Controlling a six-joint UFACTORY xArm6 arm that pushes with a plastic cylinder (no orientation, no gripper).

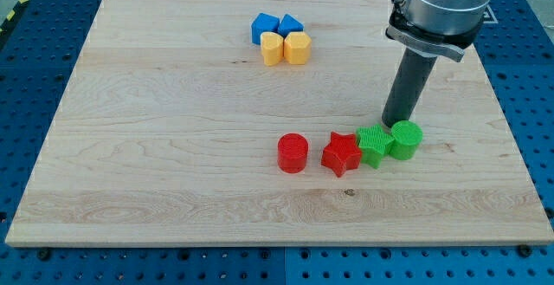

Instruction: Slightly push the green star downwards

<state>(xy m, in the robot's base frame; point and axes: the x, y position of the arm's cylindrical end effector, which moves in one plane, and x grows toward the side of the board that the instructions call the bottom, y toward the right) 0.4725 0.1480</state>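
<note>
The green star lies at the view's lower right, between the red star on its left and the green cylinder on its right, touching both. My tip stands just above the green star and the green cylinder, at the gap between their upper edges, very close to or touching them.
A red cylinder sits left of the red star. Near the view's top centre is a cluster of two blue blocks and two yellow blocks. The wooden board rests on a blue perforated table.
</note>
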